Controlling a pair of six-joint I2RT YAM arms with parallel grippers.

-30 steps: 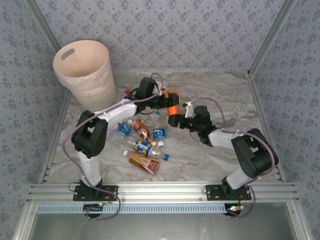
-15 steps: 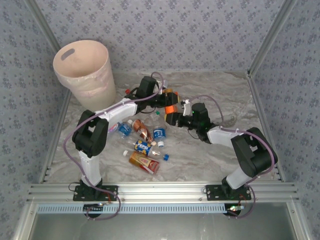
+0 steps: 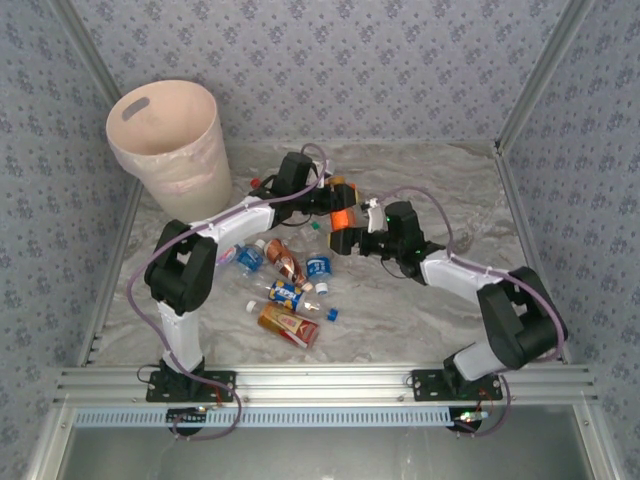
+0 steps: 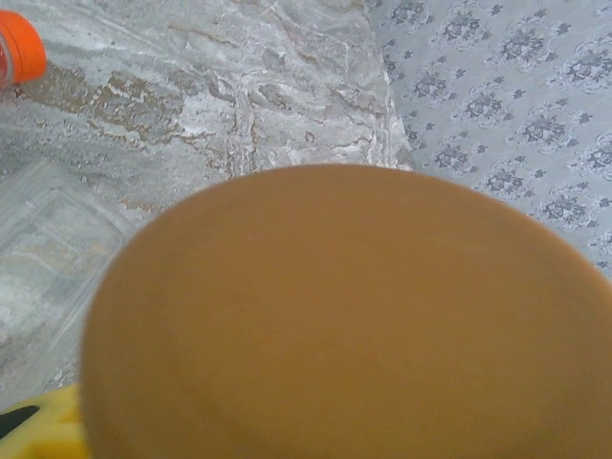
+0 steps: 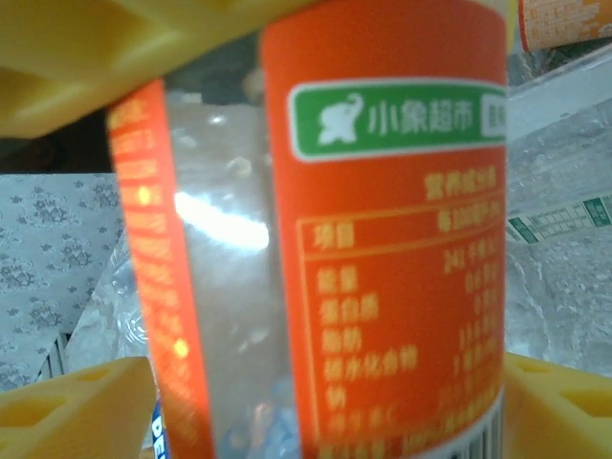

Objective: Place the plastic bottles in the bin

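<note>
An orange-labelled plastic bottle (image 3: 343,214) hangs over the middle of the table between both arms. My left gripper (image 3: 336,197) is shut on its upper part; in the left wrist view the bottle's blurred orange end (image 4: 344,316) blocks the jaws, with one yellow finger (image 4: 43,430) at the corner. My right gripper (image 3: 344,240) stands open just below it, its yellow fingers (image 5: 76,406) spread wide either side of the orange label (image 5: 392,268). Several more bottles (image 3: 285,295) lie on the table in front of the left arm. The pink-beige bin (image 3: 165,140) stands at the far left.
A red-capped bottle lies by the bin's foot and a blue-capped one among the lying bottles. Patterned walls close in the table on three sides. A crushed clear bottle (image 4: 48,249) and an orange cap (image 4: 14,48) lie beneath the left wrist.
The left gripper closed on the orange-labelled bottle, then the right gripper opened its jaws around it. The right arm shifted slightly to the left.
</note>
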